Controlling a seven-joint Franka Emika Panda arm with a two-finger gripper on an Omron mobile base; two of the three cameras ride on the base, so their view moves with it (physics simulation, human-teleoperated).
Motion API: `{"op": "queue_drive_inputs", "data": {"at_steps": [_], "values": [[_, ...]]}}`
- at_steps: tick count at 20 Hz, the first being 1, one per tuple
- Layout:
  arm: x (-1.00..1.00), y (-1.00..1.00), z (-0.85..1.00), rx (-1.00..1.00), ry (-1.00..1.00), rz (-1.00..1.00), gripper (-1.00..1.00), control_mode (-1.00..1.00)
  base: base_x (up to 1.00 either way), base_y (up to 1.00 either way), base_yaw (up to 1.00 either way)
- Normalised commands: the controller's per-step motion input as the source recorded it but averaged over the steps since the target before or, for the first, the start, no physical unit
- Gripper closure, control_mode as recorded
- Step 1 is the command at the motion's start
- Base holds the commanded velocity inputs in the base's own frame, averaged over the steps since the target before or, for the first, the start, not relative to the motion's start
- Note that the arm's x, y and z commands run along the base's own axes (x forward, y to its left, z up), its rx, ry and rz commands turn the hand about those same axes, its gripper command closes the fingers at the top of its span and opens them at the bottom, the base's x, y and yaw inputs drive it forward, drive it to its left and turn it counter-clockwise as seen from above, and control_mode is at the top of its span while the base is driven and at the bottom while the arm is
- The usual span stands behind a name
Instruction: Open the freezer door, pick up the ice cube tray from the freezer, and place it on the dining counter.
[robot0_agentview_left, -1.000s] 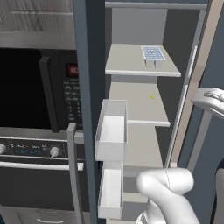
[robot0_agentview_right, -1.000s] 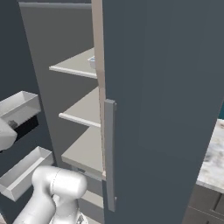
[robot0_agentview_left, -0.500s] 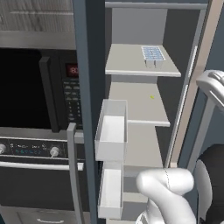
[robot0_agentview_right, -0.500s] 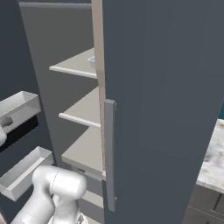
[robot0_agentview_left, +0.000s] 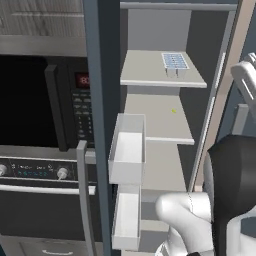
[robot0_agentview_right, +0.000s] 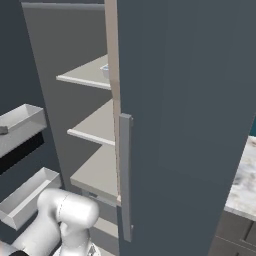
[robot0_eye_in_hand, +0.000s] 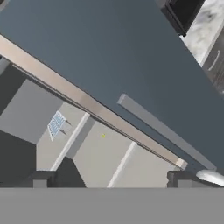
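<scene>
**Jaws spread wide, freezer open, tray on the upper shelf**

Gripper (robot0_eye_in_hand: 109, 180) fingers stand far apart at the bottom of the hand view, with nothing between them; the hand looks from outside at the fridge front and into the open compartment beside it.

The freezer door (robot0_agentview_left: 102, 125) is swung open and shows edge-on in the left base view, standing between the black microwave (robot0_agentview_left: 40, 105) and the compartment. Two white bins (robot0_agentview_left: 127, 150) hang on its inner side, one above the other, and its long grey handle (robot0_agentview_left: 84, 195) runs down the outer face low on the left.

The freezer (robot0_agentview_left: 160, 120) has grey walls and beige-grey shelves stacked one over another. The ice cube tray (robot0_agentview_left: 175, 62) lies flat on the upper shelf, toward the right and near the front edge, its small grid of cells facing up. In the hand view the same tray (robot0_eye_in_hand: 56, 124) lies on a shelf to the left, well apart from the fingers. A small yellow speck (robot0_agentview_left: 173, 111) sits on the shelf below it.

The plain closed door (robot0_agentview_right: 185, 125) with its own vertical handle (robot0_agentview_right: 125, 175) takes up much of the right base view, with the shelves seen just left of its edge. A corner of marble countertop (robot0_agentview_right: 244, 185) shows at the right, beyond that door; which counter it is cannot be told.
</scene>
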Motion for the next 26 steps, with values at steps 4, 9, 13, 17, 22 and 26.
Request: {"op": "queue_drive_inputs", "data": {"at_steps": [4,9,13,17,22,26], "values": [[0.17,-0.16,-0.01,0.13,-0.1,-0.11,-1.0,-1.0,0.0,0.0,0.0],[0.2,-0.25,-0.14,0.08,-0.17,-0.02,-1.0,-1.0,0.0,0.0,0.0],[0.23,-0.14,-0.33,0.01,-0.18,0.0,-1.0,-1.0,0.0,0.0,0.0],[0.39,0.0,-0.18,0.0,-0.17,-0.07,-1.0,-1.0,0.0,0.0,0.0],[0.53,0.0,-0.01,0.02,-0.15,-0.06,-1.0,-1.0,0.0,0.0,0.0],[0.41,0.0,0.01,0.01,-0.05,-0.04,-1.0,-1.0,0.0,0.0,0.0]]}}
